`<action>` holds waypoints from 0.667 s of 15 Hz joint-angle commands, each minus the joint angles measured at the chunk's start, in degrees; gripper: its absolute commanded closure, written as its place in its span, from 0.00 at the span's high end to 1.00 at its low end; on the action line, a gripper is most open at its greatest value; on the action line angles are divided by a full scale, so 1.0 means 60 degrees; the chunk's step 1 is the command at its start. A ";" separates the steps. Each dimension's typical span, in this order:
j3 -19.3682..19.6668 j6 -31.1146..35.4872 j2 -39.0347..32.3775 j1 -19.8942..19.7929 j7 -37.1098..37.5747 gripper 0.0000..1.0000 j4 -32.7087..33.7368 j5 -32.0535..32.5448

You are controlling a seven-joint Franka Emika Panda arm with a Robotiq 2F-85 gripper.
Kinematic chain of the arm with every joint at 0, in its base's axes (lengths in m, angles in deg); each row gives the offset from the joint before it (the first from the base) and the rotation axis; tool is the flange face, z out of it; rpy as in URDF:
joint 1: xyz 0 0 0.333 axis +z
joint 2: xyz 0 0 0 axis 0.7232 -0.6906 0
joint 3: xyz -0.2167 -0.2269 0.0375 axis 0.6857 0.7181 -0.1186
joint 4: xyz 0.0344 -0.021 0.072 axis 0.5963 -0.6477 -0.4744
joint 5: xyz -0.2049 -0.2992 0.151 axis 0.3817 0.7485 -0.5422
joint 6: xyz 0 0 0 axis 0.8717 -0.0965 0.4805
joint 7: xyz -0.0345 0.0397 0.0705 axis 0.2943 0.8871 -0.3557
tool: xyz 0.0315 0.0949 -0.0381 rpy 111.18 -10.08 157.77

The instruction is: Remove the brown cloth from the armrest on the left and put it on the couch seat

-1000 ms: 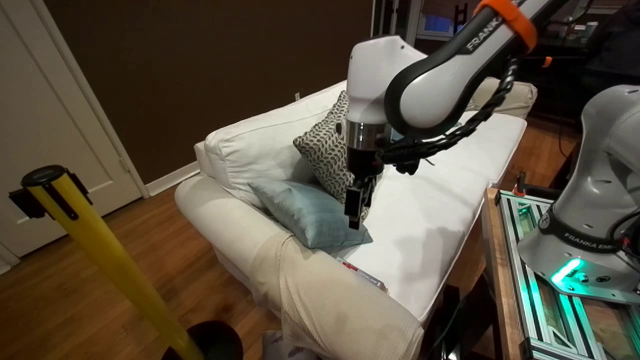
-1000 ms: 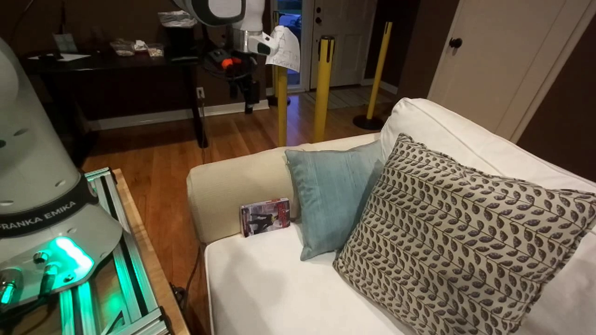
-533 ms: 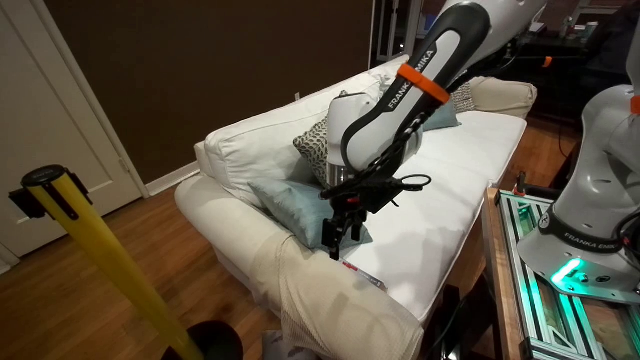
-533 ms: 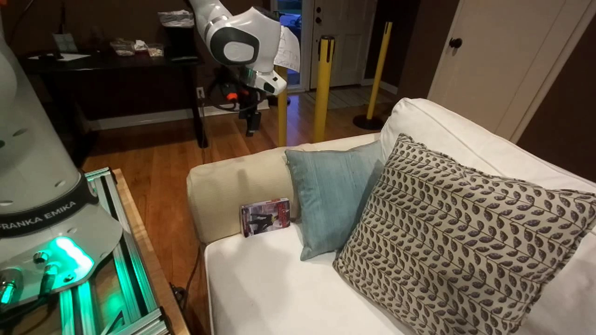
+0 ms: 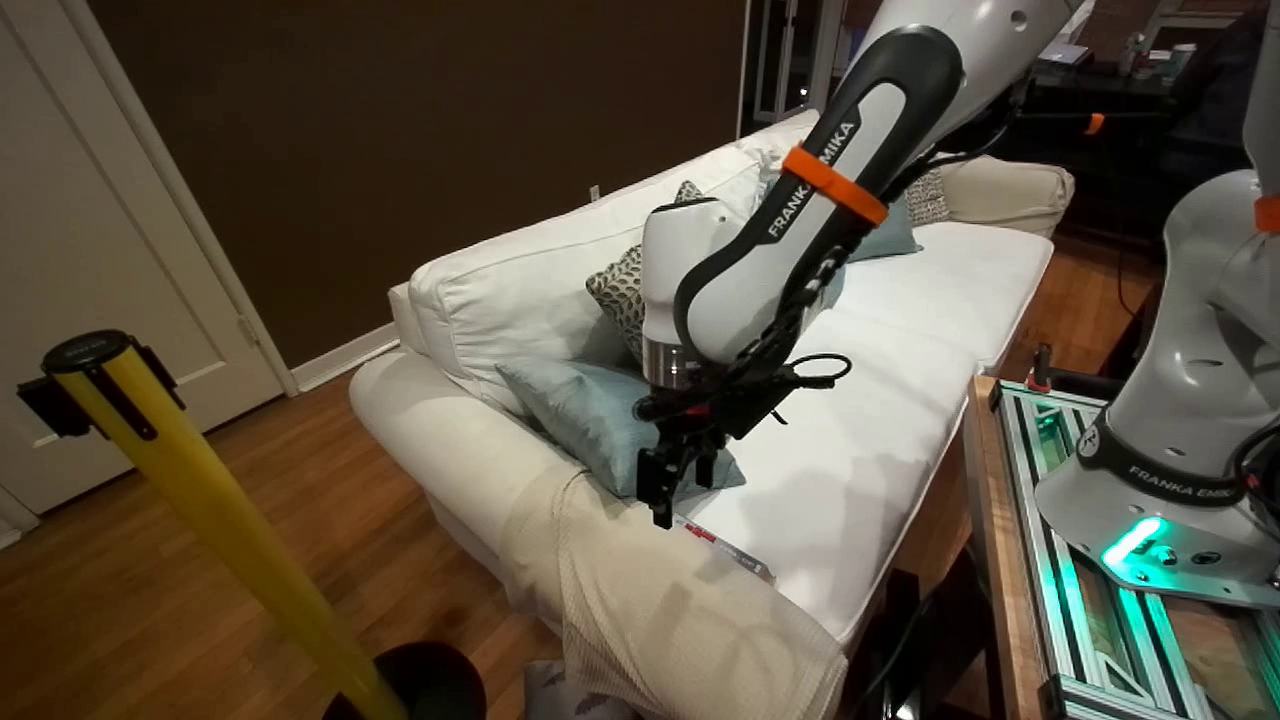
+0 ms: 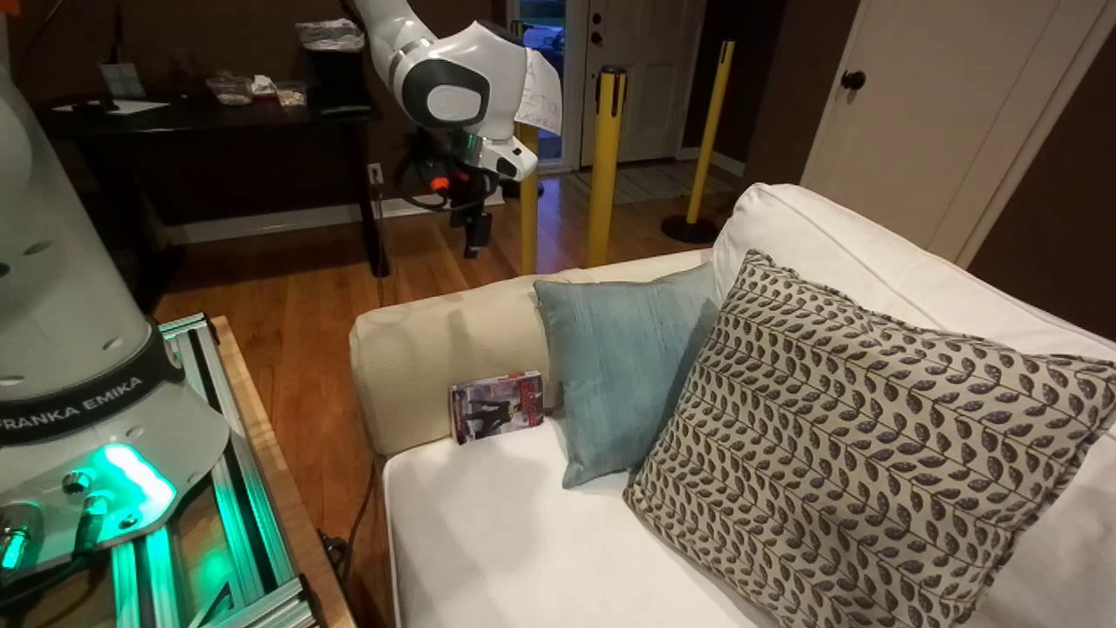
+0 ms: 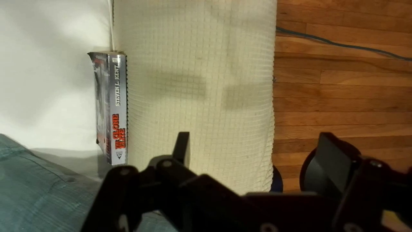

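Brown cloth (image 5: 700,620) lies draped over the armrest (image 5: 430,410); my gripper (image 7: 256,145) hangs above it, jaws spread, holding nothing.
I expect light, limp fabric whose waffle weave grips well; I'd pinch the loose folds on the outer side, not the taut top, clear of the book (image 7: 117,106) at its inner side, then lift toward the couch seat (image 5: 870,430).
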 commanded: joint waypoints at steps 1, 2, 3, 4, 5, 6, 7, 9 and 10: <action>0.0106 -0.0218 -0.0623 0.0573 0.1354 1.00 0.0438 0.1400; -0.0017 -0.0232 -0.0766 0.0619 0.1426 1.00 0.0525 0.1481; -0.0083 -0.0167 -0.0950 0.0728 0.1584 1.00 0.0601 0.1552; -0.0061 -0.0169 -0.1119 0.0857 0.1816 1.00 0.0675 0.1645; -0.0068 -0.0110 -0.1326 0.0929 0.1901 1.00 0.0744 0.1681; -0.0101 -0.0046 -0.1524 0.0945 0.1888 1.00 0.0800 0.1627; -0.0116 0.0099 -0.1720 0.0929 0.1861 1.00 0.0772 0.1523; -0.0131 0.0303 -0.2074 0.0831 0.1729 1.00 0.0705 0.1367; -0.0151 0.0508 -0.2232 0.0730 0.1640 1.00 0.0613 0.1248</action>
